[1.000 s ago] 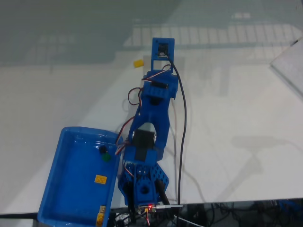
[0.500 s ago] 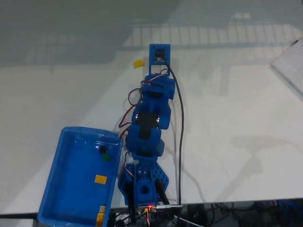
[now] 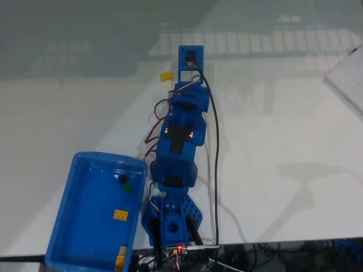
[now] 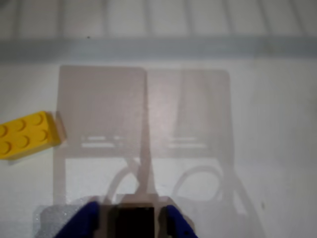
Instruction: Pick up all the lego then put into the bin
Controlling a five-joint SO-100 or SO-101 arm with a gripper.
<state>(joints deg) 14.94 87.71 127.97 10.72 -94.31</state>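
One yellow lego brick lies loose on the white counter, just left of the arm's far end in the fixed view; in the wrist view the same brick sits at the left edge, partly cut off by the frame. Several small pieces, among them a dark one and a yellow-orange one, already rest inside the blue bin, which stands at the lower left beside the arm's base. The arm is stretched away from the base, with the tool low over the counter and bare surface ahead of it. Whether its jaws are spread or pressed together cannot be told, since only blue edges and a dark centre show at the bottom of the wrist view; nothing appears to be pinched.

Likely risk: the brick lies off to the left of the tool's line, so a straight descent would probably close on nothing. A sideways correction made too low could nudge the light brick across the smooth counter and out of reach.
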